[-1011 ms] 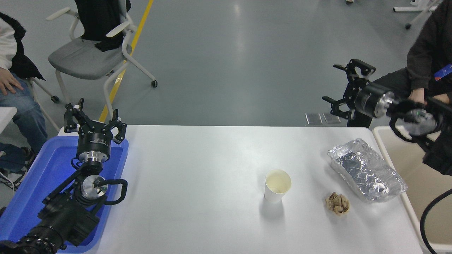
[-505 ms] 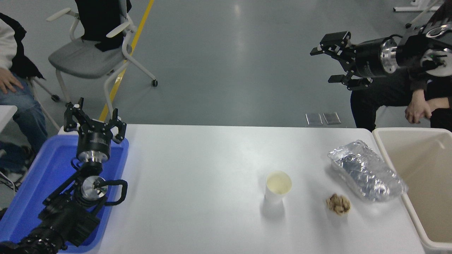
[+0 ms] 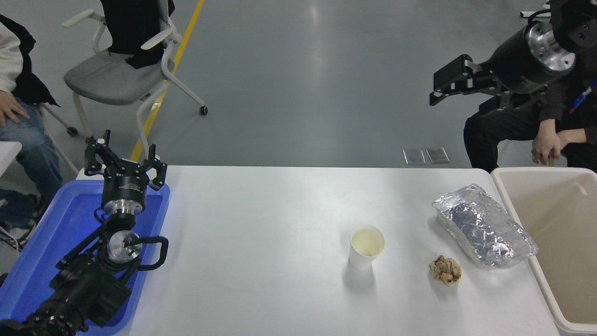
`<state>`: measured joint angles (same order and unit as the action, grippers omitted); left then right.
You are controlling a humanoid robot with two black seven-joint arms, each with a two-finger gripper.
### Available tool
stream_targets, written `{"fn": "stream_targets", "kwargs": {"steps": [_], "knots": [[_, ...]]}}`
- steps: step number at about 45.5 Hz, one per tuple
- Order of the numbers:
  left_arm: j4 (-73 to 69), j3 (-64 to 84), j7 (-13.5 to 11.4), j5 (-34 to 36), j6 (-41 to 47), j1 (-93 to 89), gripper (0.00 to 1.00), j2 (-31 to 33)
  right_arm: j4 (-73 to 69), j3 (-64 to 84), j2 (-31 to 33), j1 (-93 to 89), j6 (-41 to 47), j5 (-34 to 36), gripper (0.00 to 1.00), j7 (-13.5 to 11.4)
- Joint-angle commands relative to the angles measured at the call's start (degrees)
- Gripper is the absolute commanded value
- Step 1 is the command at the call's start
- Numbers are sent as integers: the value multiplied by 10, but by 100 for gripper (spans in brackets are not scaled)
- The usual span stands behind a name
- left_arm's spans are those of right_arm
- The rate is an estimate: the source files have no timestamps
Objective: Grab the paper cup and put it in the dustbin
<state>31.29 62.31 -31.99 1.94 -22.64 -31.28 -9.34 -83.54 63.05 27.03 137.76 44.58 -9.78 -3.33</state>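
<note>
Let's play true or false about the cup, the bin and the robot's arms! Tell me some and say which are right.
1. The cup stands upright on the table. True.
2. The right gripper holds the cup. False: it is raised far from the cup, holding nothing.
3. The bin is at the table's right side. True.
4. The paper ball lies inside the foil container. False: it lies on the table beside it.
5. The left gripper is over the blue tray. True.
</note>
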Motion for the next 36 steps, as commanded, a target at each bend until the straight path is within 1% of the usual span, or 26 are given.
{"fn": "stream_targets", "kwargs": {"steps": [1,8,17,36], "knots": [[0,0,-1,0,1,1,99,-1,-123,31,-36,84,4,43,100,-2],[0,0,-1,-1,0,1,99,-1,-165,27,-46,107,4,43,100,-2],[0,0,-1,-1,0,1,99,-1,-165,23,-102,93,-9,49,100,-2],[0,0,-2,-1,1,0,99,1,-165,23,-103,75,-43,46,100,-2]]}}
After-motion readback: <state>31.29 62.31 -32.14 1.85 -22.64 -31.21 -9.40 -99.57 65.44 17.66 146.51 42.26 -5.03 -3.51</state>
